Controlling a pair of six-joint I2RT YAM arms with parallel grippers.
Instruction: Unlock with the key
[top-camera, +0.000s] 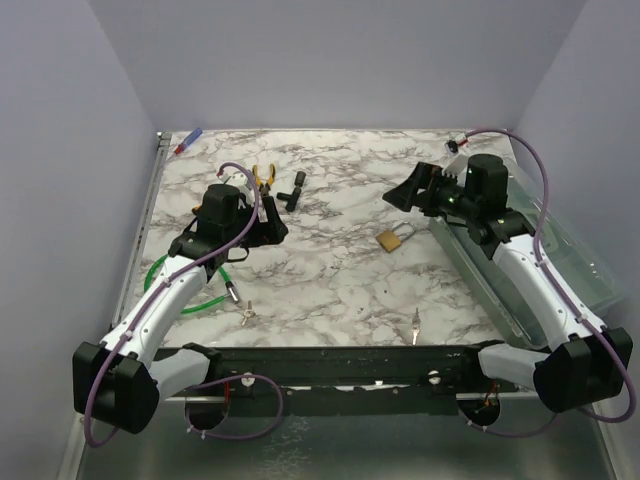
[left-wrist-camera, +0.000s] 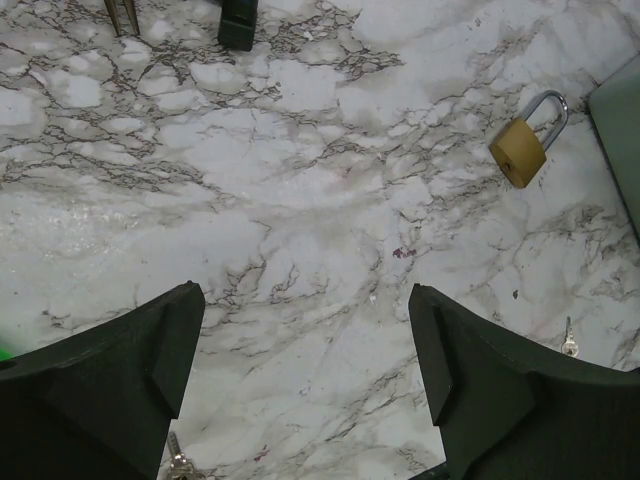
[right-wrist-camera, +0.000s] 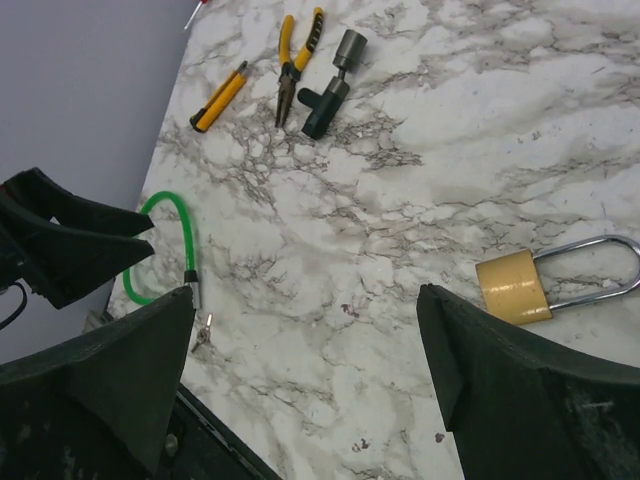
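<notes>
Both sets of jaws stand wide apart and hold nothing: the left gripper hovers over bare marble with its two dark fingers framing the tabletop, while the right gripper hangs spread above the same surface, angled in from the right side. The brass padlock, its steel shackle closed, lies flat on the marble between the two arms, nearer the right gripper and just below it in the overhead view, touched by neither. One key lies near the front edge on the left, just beside the metal tip of a green cable lock that curls by the left arm; a second key lies near the front edge further right, well apart from the padlock. Toward the back of the table, beyond the left gripper, rest yellow-handled pliers, a dark T-shaped tool and a yellow-and-black pen-like tool. A red and blue screwdriver sits at the far left corner. A clear plastic bin stands along the table's right edge under the right arm.
</notes>
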